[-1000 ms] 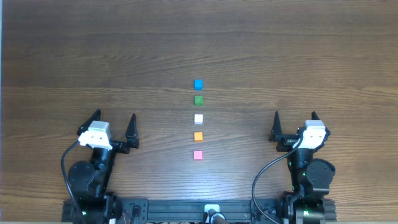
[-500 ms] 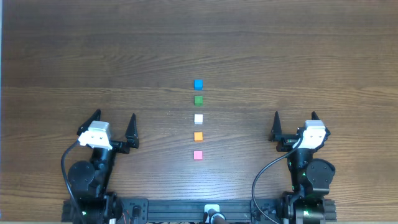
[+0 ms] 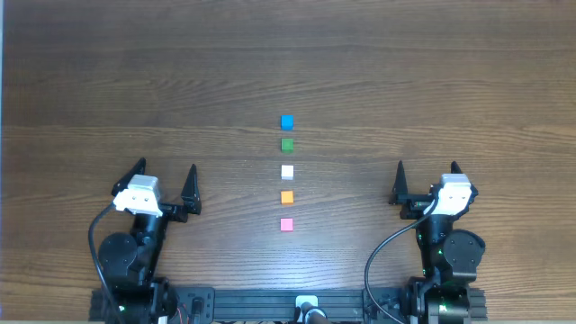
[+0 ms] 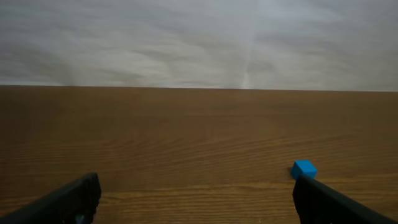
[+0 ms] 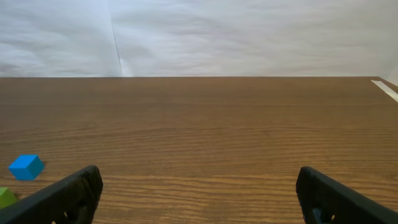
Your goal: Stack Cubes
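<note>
Both my pincers are wide open and empty: left gripper lower left, right gripper lower right. Five cubes sit apart in a column at frame centre: blue cube at the top, then green cube, white cube, orange cube, and pink cube lowest. Nothing is stacked yet. I'd take pink first, coming straight down with fingers square to its faces, and set it flush on orange. The cubes carry no legible writing.

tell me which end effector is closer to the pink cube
Left, by a little. The left end effector sits left of the pink cube; the right end effector sits right of it, a bit farther off.
</note>
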{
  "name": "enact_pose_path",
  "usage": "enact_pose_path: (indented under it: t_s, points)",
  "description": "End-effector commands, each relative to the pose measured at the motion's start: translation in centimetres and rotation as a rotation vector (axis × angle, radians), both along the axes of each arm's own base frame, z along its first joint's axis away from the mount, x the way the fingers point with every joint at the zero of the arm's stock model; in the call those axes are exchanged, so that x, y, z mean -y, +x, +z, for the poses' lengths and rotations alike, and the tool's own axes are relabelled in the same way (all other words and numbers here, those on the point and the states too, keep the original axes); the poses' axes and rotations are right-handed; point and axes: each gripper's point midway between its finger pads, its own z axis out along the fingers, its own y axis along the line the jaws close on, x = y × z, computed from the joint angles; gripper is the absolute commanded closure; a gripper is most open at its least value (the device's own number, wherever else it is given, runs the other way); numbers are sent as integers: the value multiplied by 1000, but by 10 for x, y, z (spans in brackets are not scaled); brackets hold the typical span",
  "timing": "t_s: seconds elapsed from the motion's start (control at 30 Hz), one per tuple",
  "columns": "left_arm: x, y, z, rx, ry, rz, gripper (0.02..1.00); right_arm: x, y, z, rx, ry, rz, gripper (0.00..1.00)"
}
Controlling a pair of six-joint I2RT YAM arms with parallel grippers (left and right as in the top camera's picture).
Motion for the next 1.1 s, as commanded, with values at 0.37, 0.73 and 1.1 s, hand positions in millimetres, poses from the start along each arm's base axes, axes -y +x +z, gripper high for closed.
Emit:
enact_pose_path:
  t_s: [0.37,0.73,1.1]
  points:
    - [0,0,-1,3,10,-6,20,0,0,-1,0,-2,-3,9]
    - [65,-19,57,5,-133,-349,20,0,0,-1,0,-2,-3,7]
    - [141,-12,106,-593,-287,-530,25,0,0,-1,0,-2,-3,9]
